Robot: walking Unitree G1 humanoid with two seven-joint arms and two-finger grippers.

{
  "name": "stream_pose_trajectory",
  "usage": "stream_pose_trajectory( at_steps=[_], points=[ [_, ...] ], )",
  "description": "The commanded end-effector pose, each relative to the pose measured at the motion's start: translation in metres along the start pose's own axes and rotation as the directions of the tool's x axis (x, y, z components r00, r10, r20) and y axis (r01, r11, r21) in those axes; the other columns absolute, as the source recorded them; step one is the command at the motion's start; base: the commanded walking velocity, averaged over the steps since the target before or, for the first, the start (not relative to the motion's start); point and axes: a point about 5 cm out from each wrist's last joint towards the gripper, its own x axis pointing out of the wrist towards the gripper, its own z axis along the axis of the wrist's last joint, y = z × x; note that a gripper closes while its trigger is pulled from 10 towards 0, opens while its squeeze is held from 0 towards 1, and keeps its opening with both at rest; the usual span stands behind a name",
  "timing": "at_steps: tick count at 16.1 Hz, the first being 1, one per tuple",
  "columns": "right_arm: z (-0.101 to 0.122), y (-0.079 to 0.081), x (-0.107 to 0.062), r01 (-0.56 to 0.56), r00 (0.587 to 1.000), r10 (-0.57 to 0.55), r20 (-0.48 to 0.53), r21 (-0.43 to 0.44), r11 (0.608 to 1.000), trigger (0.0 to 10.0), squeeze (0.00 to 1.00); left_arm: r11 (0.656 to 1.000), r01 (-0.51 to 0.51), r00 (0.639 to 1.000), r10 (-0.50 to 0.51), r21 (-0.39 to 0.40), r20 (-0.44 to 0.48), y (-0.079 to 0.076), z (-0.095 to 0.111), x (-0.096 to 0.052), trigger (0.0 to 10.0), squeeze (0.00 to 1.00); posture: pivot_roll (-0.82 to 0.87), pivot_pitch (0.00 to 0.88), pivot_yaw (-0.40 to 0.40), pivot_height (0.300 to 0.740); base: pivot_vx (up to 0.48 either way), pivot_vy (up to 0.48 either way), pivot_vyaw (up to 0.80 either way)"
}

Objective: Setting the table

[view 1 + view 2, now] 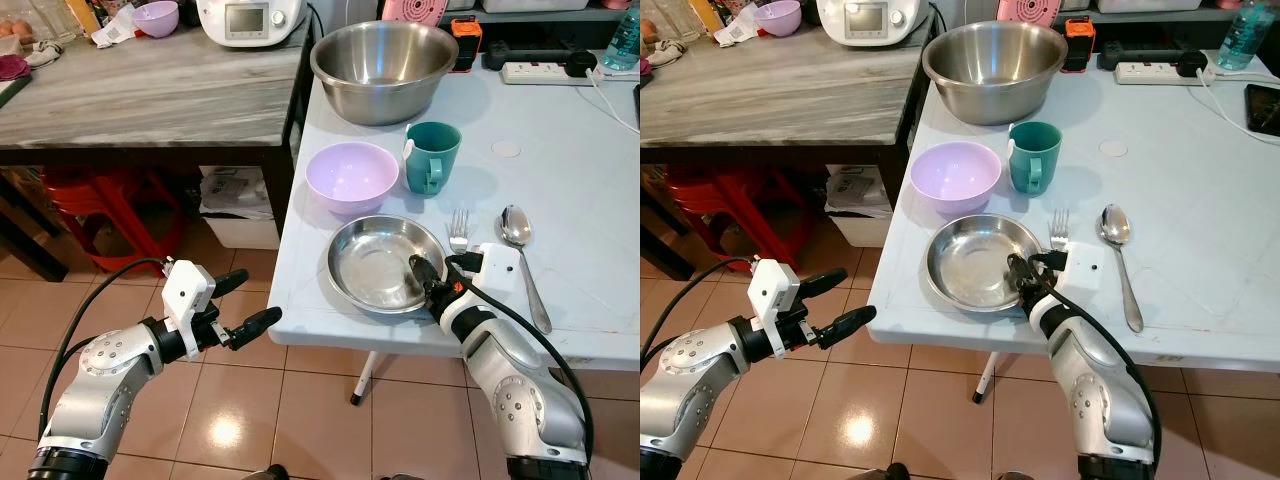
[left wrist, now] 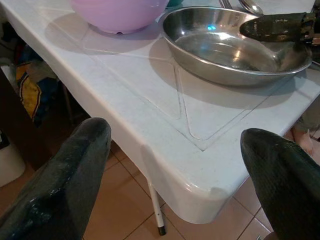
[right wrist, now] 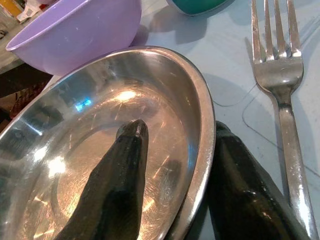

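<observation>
My right gripper (image 3: pixel 172 172) straddles the near right rim of the steel plate (image 1: pixel 375 262), one black finger lying inside the dish and the other outside beneath the rim, so the fingers stand open around the plate's edge. The plate sits on the white table (image 1: pixel 580 200) near its front edge, close to the front left corner. Just beside the plate on its right lies a fork (image 1: pixel 459 231), tines pointing away from me, and a spoon (image 1: pixel 520 250) lies further right, roughly parallel to the fork. Behind the plate stands a lilac bowl (image 1: pixel 351 176), empty, very close to the plate's far rim, and to the bowl's right a teal mug (image 1: pixel 432 155) stands upright with its handle turned toward me. Further back sits a large steel mixing bowl (image 1: pixel 384 68). At the table's far edge lies a white power strip (image 1: pixel 545 71). My left gripper (image 1: pixel 241 305) hangs off the table in the air over the tiled floor (image 1: pixel 250 410), near the table's front left corner, its two fingers spread wide with nothing between them.
</observation>
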Motion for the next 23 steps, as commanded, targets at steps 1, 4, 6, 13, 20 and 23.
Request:
stream_pose_trajectory(
  at_steps=[1, 4, 6, 13, 20, 23],
  points=[
    [-0.018, -0.004, 0.002, 0.03, 0.994, -0.027, -0.101, 0.022, 0.999, 2.3, 0.0, 1.0, -0.013, 1.0, 0.013, 0.016, -0.021, 0.004, 0.002, -0.006, 10.0, 0.0, -0.11, 0.155, 0.112, 0.74, 0.0, 0.0, 0.0],
    [-0.018, -0.005, 0.004, 0.024, 0.994, -0.02, -0.108, 0.038, 0.999, 0.0, 0.0, 1.0, -0.008, 1.0, 0.008, 0.015, -0.024, 0.003, 0.001, -0.007, 10.0, 0.0, -0.11, 0.157, 0.112, 0.74, 0.0, 0.0, 0.0],
    [-0.018, -0.005, 0.004, 0.024, 0.994, -0.018, -0.11, 0.048, 0.999, 0.0, 0.0, 1.0, -0.005, 1.0, 0.005, 0.013, -0.026, 0.002, 0.001, -0.007, 10.0, 0.0, -0.11, 0.158, 0.111, 0.74, 0.0, 0.0, 0.0],
    [-0.023, 0.001, 0.004, 0.009, 0.987, 0.023, -0.157, 0.2, 0.98, 0.0, 0.0, 1.0, 0.01, 0.999, -0.01, 0.015, -0.031, 0.001, 0.001, -0.008, 10.0, 0.0, -0.11, 0.159, 0.116, 0.74, 0.0, 0.0, 0.0],
    [-0.02, 0.012, 0.002, -0.066, 0.979, 0.083, -0.187, 0.094, 0.993, 10.0, 1.0, 1.0, 0.009, 0.999, -0.008, 0.02, -0.035, 0.002, 0.001, -0.008, 10.0, 0.0, -0.11, 0.158, 0.115, 0.74, 0.0, 0.0, 0.0],
    [-0.017, 0.014, 0.002, -0.063, 0.978, 0.071, -0.196, 0.047, 0.997, 10.0, 0.37, 1.0, 0.006, 0.999, -0.005, 0.017, -0.039, 0.002, 0.001, -0.009, 10.0, 0.0, -0.11, 0.157, 0.111, 0.74, 0.0, 0.0, 0.0]
  ],
)
